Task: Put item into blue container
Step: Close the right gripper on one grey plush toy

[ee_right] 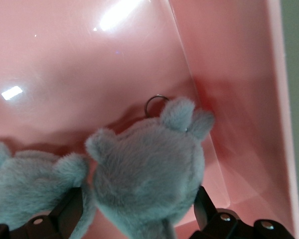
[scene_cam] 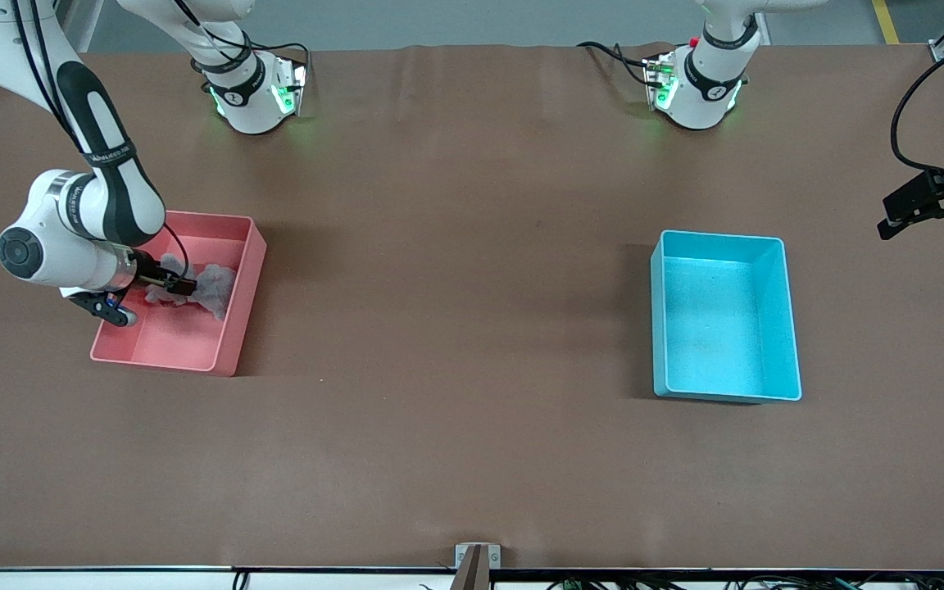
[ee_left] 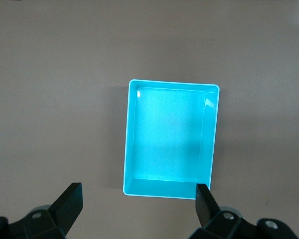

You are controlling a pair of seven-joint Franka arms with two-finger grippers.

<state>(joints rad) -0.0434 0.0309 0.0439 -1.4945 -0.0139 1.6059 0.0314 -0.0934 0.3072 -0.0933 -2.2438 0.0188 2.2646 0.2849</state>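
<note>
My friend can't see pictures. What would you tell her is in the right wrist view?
A fluffy grey plush toy with small ears and a metal key ring lies inside a pink bin. The right tool is down in the bin, its two black fingers open on either side of the toy.

Open left tool (ee_left: pixel 138 201) above blue container (ee_left: pixel 131 134)

White rounded arms (scene_cam: pixel 79 205), black joint bands, black cables, green-lit bases (scene_cam: pixel 255 94), black fingers (ee_left: pixel 70 204)
</note>
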